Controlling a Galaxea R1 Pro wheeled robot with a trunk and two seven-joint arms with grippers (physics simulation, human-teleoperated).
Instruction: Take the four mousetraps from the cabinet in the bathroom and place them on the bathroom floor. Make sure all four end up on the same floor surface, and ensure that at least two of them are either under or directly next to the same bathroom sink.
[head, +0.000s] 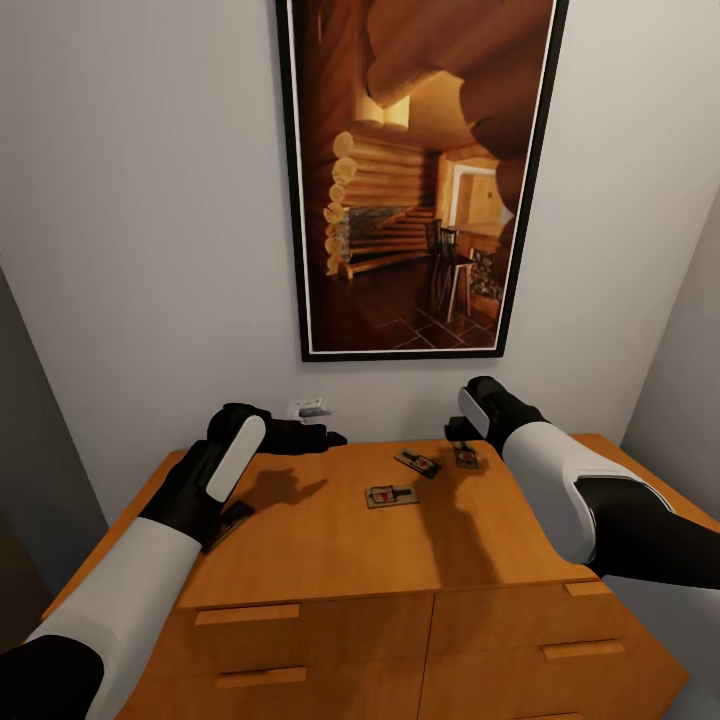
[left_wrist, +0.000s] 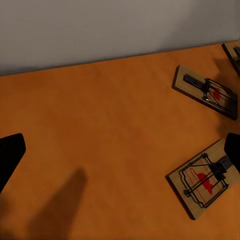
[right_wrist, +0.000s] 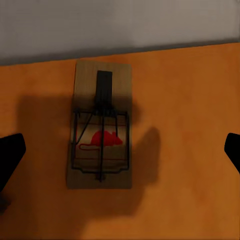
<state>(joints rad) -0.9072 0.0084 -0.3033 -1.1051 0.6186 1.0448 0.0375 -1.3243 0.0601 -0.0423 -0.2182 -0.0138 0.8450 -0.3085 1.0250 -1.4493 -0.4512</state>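
Note:
The orange-brown cabinet (head: 330, 560) stands against the wall, and mousetraps lie on its top. One mousetrap (head: 390, 495) lies mid-top, a second (head: 418, 463) behind it, a third (head: 465, 456) near the wall. Another dark flat board (head: 232, 520) is partly hidden under my left forearm. My left gripper (head: 312, 437) hovers open over the back left of the top; its wrist view shows two traps (left_wrist: 202, 182) (left_wrist: 206, 91) off to the right and the edge of a third. My right gripper (head: 462, 435) hangs open above the third trap (right_wrist: 100, 132), fingertips (right_wrist: 11, 155) on either side, not touching.
A large framed picture of a log cabin interior (head: 420, 170) hangs on the white wall behind the cabinet. A small white wall fitting (head: 308, 408) sits just above the cabinet's back edge. Drawer fronts with bar handles (head: 248, 613) face me. Walls close in on both sides.

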